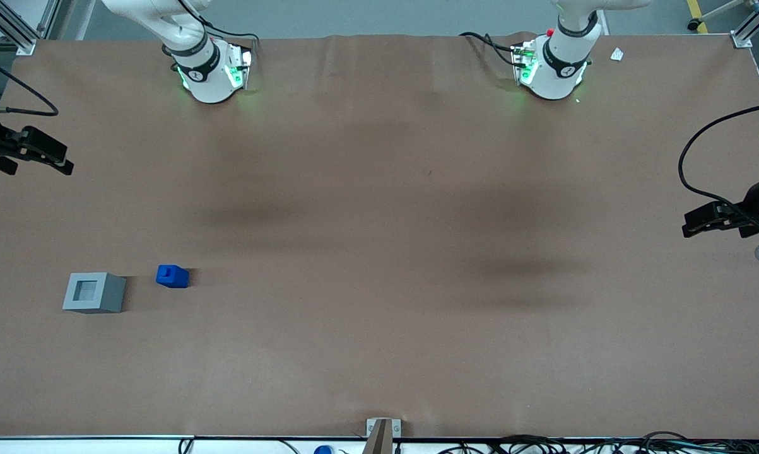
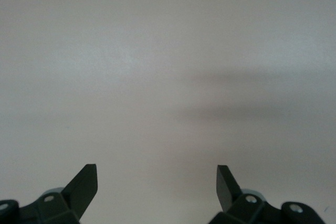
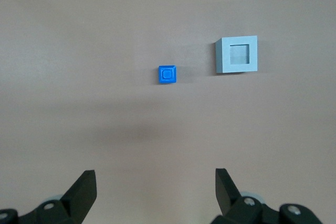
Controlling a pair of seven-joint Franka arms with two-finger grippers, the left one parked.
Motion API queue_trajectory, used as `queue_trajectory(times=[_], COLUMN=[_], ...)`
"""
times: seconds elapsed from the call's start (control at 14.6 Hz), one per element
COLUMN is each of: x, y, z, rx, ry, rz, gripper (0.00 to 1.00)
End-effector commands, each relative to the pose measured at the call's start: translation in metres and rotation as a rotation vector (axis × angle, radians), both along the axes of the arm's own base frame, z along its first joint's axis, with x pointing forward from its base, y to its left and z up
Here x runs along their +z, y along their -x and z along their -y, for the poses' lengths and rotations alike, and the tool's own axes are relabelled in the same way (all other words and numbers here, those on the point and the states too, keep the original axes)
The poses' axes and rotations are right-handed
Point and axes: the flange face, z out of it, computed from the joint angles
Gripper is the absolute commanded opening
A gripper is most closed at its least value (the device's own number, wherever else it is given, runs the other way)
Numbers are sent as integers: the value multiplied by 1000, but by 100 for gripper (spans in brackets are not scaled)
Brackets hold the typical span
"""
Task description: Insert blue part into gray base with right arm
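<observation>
The gripper [image 3: 156,188] hung high over the table [image 1: 379,353], fingers spread wide and empty, well clear of the blue part [image 3: 168,74]. The front view showed that part [image 1: 172,276] low at frame left, bright blue with a raised stub, near the gray base [image 1: 94,292].

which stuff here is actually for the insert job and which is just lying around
For the job:
- blue part, standing on the table, apart from the base
- gray base, recess facing up, empty
- right arm's claw, open, high above the table, holding nothing

Just lying about:
- small white scrap near the parked arm's mount
- cables along the table's front edge
</observation>
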Motion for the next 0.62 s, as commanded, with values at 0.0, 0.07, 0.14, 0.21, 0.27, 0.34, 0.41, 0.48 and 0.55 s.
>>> queue_trajectory(times=[0.0,0.07,0.14,0.21,0.27,0.34,0.41,0.48,0.55], x=[10,12,18,23,23,21,18,7,-3], y=[8,10,10,10,9,6,4,-7,-15], z=[3,3,3,3,5,14,21,20,20], rx=[-1,1,-2,-7,-4,-24,-38,-38,-36], ry=[-9,-8,-7,-8,-8,-10,-24,-21,-18], rz=[-10,-9,3,14,16,19,23,31,40], gripper=[100,100,100,100,100,100,100,100,100])
